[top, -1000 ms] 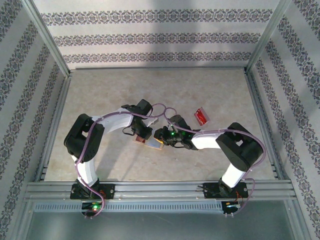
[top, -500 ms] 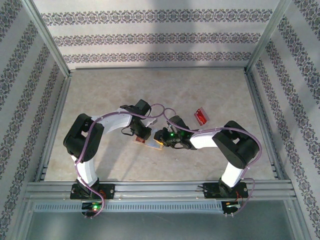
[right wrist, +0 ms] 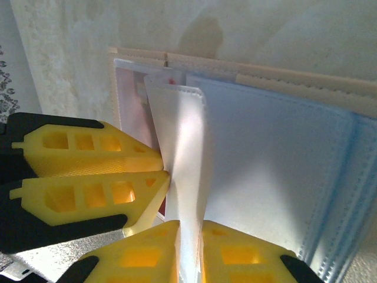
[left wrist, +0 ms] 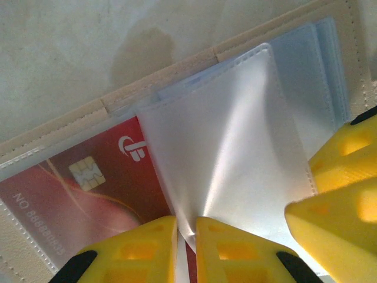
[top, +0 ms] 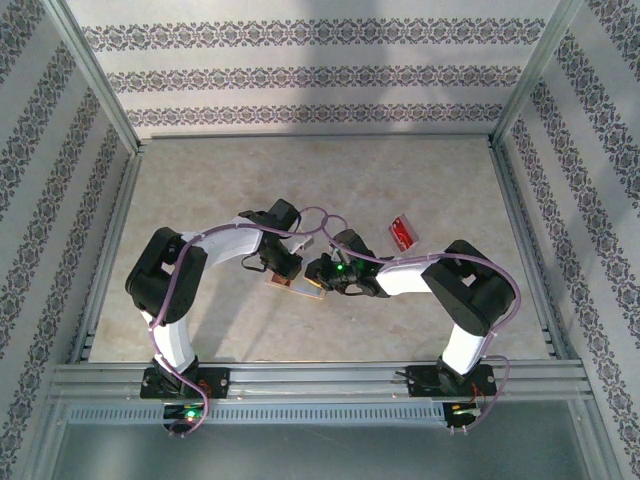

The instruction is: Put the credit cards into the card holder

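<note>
Card holder [top: 292, 284] lying open. First credit card [left wrist: 76, 194] sitting inside holder pocket, so that one is looking done. Second credit card [top: 402, 232] lying loose, well right of holder, pending. Left gripper [left wrist: 186, 244] and right gripper [right wrist: 189, 250] both pinching holder's clear pocket leaf [left wrist: 230, 147].

We see a robot test cell, the kind found in a lab. A beige table [top: 320, 170] is boxed in by wallpaper-patterned panels [top: 320, 75] at 9, 12 and 3 o'clock, held by bare metal posts [top: 95, 75]. At 6 o'clock, two white-and-black robot arms [top: 177, 340] are bolted to a metal rail [top: 320, 378].
</note>
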Available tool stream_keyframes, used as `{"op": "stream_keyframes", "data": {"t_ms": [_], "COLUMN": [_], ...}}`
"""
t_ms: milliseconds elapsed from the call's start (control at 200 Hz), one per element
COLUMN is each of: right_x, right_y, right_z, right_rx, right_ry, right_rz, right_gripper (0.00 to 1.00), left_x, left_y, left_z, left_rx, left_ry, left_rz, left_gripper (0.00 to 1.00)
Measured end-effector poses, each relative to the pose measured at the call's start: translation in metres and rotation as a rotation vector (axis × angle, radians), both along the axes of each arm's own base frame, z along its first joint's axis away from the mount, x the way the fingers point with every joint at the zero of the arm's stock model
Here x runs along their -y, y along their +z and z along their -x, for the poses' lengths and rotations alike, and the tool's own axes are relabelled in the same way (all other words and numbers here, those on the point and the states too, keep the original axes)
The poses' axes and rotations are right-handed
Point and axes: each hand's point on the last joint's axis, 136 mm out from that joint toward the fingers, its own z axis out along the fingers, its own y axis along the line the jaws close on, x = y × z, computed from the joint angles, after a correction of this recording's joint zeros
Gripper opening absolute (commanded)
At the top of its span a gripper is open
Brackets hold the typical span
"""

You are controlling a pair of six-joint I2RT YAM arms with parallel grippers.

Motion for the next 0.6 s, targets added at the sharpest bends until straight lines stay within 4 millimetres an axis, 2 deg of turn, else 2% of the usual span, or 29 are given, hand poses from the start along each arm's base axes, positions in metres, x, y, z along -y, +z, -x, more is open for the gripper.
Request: {"op": "stream_keyframes", "data": {"t_ms": [100, 220, 355, 450, 600], "right_x": [0.000, 0.000, -0.004, -0.009, -0.020], "right_y": [0.000, 0.001, 0.005, 0.012, 0.017], "right_z": [0.000, -0.001, -0.004, -0.009, -0.015], "right_rx": [0.003, 0.007, 0.020, 0.035, 0.045], "right_ry": [0.002, 0.003, 0.007, 0.011, 0.026], "right_rz": [0.000, -0.002, -0.008, -0.023, -0.040], "right_gripper": [0.09, 0.09, 0.18, 0.21, 0.22], "left_x": [0.000, 0.000, -0.004, -0.014, -0.041], "left_y": [0.001, 0.007, 0.030, 0.049, 0.070], "left_z": [0.001, -0.001, -0.008, -0.020, -0.039], "left_rx": [0.001, 0.015, 0.065, 0.111, 0.168], "left_ry": [-0.001, 0.001, 0.022, 0.059, 0.145], "left_rz": [0.004, 0.012, 0.045, 0.072, 0.093], "left_gripper": [0.17, 0.23, 0.25, 0.25, 0.26]}}
